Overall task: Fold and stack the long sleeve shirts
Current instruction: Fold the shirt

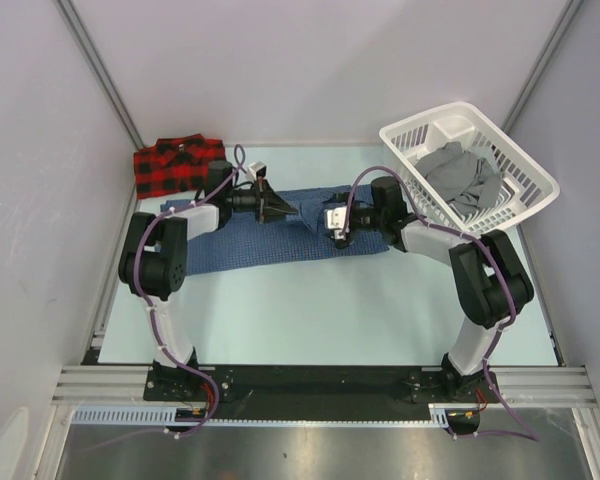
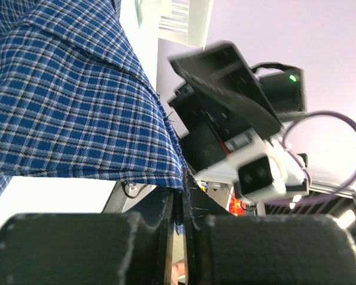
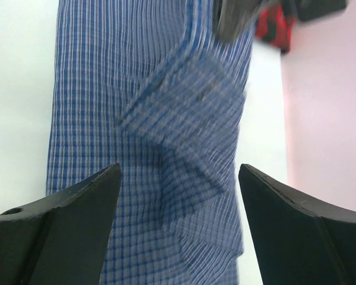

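**Items.** Blue shirt lies spread across mid tabletop, long axis L–R. Red shirt sits folded at far-L corner, apart from the blue.

**Tools.** Left tool: jaws nearly closed, pinching a hem of blue shirt, w/ cloth raised and draping off the pinch. Right tool: jaws wide, holding nothing, above a raised flap of the same shirt. That view is blurred, so contact not confirmed.

**Step (judged).** A fold of the blue shirt is under way; stacking not yet done.
- Right tool should take the matching edge before any carry, so both corners travel level.
- Keep hem taut and lay it edge to edge w/o dragging the lower layer.

**Clearance.**
- Tools are near each other over shirt centre: collision risk, so each should approach from its own side.
- Basket w/ grey cloth stands just beside right arm; avoid outward swing.
- Best open room is the near tabletop, between shirt and arm bases.
- Far edge and L wall are close to red shirt, leaving little margin there.
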`<move>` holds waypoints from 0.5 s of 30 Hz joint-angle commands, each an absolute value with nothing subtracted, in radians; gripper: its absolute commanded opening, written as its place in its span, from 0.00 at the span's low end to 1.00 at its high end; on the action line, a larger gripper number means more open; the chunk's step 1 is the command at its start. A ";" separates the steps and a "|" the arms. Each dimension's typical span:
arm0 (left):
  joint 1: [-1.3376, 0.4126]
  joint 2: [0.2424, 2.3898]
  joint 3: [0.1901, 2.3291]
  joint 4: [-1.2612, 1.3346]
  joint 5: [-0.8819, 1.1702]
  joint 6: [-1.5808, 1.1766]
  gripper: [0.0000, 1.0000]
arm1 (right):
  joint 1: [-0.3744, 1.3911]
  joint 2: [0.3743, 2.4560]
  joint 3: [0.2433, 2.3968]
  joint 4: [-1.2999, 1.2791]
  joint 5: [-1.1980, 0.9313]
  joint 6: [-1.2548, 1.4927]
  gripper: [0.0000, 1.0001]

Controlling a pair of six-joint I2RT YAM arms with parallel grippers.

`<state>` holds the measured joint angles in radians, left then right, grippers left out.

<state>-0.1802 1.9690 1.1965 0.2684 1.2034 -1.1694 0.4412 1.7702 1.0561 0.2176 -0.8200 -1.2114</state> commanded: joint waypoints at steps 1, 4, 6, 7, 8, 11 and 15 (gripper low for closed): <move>-0.172 1.905 1.170 0.357 1.235 -1.236 0.13 | 0.452 1.762 1.055 0.356 -0.796 -1.153 0.86; -0.170 1.913 1.141 0.461 1.236 -1.324 0.19 | 0.469 1.772 1.080 0.371 -0.787 -1.125 0.86; -0.172 1.911 1.126 0.503 1.230 -1.345 0.20 | 0.475 1.766 1.083 0.384 -0.795 -1.111 0.85; -0.172 1.911 1.124 0.505 1.229 -1.345 0.21 | 0.480 1.758 1.083 0.383 -0.798 -1.098 0.85; -0.172 1.913 1.121 0.506 1.229 -1.344 0.21 | 0.486 1.753 1.083 0.399 -0.796 -1.089 0.84; -0.172 1.913 1.117 0.508 1.226 -1.348 0.22 | 0.515 1.756 1.084 0.423 -0.767 -1.078 0.74; -0.172 1.910 1.115 0.522 1.233 -1.358 0.22 | 0.525 1.764 1.104 0.399 -0.759 -1.088 0.41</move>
